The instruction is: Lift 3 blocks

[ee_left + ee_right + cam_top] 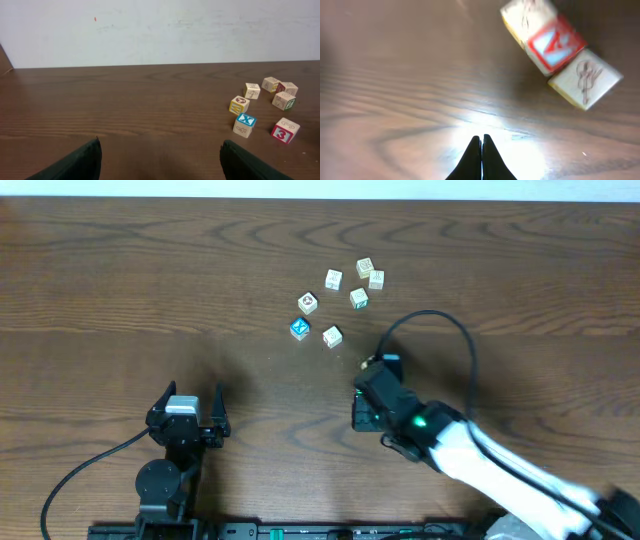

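In the right wrist view three blocks lie in a row at the upper right, blurred: a pale block (527, 15), a block with a red face (555, 44) and another pale block (585, 77). My right gripper (481, 136) is shut and empty, its tips low over bare wood, short of that row. From overhead the right gripper (372, 370) sits just below the loose cluster of cubes (332, 335). My left gripper (194, 392) rests at the near left, far from the cubes, open with nothing between its fingers (85, 160).
Several other alphabet cubes are scattered at the far middle of the table, among them a blue-faced cube (299, 328) (245, 121) and a cube with a red 3 face (285, 131). A black cable (440, 320) loops above the right arm.
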You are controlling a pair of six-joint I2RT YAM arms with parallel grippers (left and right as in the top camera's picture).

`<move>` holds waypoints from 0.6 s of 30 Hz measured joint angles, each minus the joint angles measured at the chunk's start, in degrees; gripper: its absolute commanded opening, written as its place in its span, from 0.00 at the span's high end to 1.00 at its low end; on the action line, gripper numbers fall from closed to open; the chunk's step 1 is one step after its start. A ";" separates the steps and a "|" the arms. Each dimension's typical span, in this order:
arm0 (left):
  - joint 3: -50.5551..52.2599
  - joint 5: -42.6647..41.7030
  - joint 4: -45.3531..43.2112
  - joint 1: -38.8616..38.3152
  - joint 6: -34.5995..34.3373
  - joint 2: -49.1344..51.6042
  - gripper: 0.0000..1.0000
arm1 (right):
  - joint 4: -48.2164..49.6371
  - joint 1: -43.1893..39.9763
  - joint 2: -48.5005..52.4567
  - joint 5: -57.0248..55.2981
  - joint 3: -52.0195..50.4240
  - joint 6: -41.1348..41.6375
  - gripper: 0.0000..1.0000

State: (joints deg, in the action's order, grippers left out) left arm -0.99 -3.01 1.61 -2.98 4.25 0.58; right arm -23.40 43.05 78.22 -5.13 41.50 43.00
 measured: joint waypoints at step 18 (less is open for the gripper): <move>-0.13 -6.43 -1.05 -0.02 -3.89 0.17 0.24 | -32.50 -8.94 -45.86 -8.20 1.31 -6.14 0.92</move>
State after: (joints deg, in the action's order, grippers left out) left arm -1.13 -9.43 0.56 -3.01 0.36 0.75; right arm -55.90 34.11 32.36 -13.32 42.81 36.86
